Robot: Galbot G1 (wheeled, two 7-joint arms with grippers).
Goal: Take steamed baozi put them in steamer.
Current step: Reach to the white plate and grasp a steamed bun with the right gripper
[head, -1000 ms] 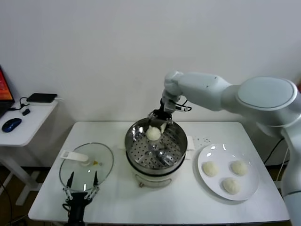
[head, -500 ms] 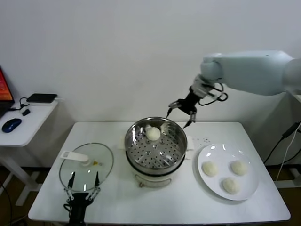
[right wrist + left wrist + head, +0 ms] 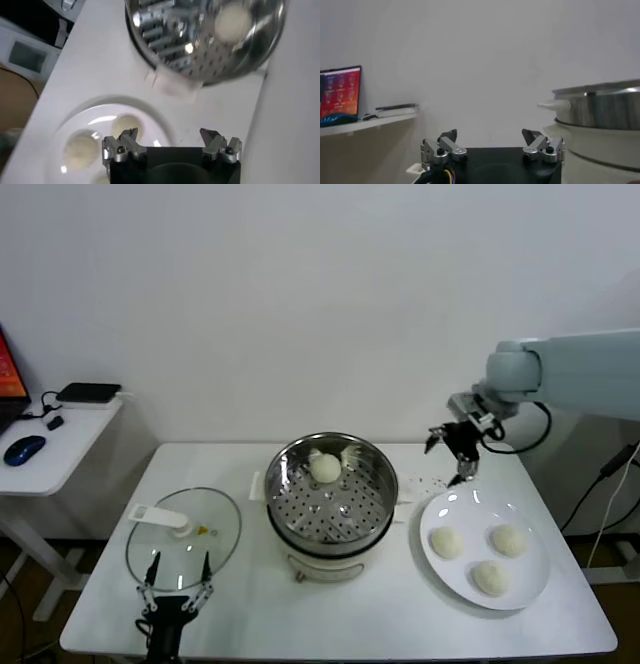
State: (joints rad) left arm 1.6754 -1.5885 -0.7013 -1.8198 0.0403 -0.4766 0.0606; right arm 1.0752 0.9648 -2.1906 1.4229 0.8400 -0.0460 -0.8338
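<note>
Steamer point(image 3: 331, 496) sits well off to the left of the right gripper point(image 3: 455, 446), holding one baozi point(image 3: 325, 467) against its far wall; the plate point(image 3: 532, 580) with three remaining baozi point(image 3: 446, 541) lies just below and in front of that gripper, whose jaws are spread wide and empty. Left gripper point(image 3: 176, 579) rests spread near the glass lid point(image 3: 183, 536). Descending off-centre could nudge a bun into its neighbours, or squeezing too hard could dent the soft dough.

Right wrist view: steamer point(image 3: 210, 45) blurred, top rim cut by frame edge; lone baozi inside point(image 3: 233, 22) soft-edged. White plate point(image 3: 105, 112) partly hidden behind gripper body, buns cropped. Left wrist view: steamer point(image 3: 605, 107) cut at frame edge, inside unseen. Head view: monitor point(image 3: 8, 374) cropped, only sliver visible.
</note>
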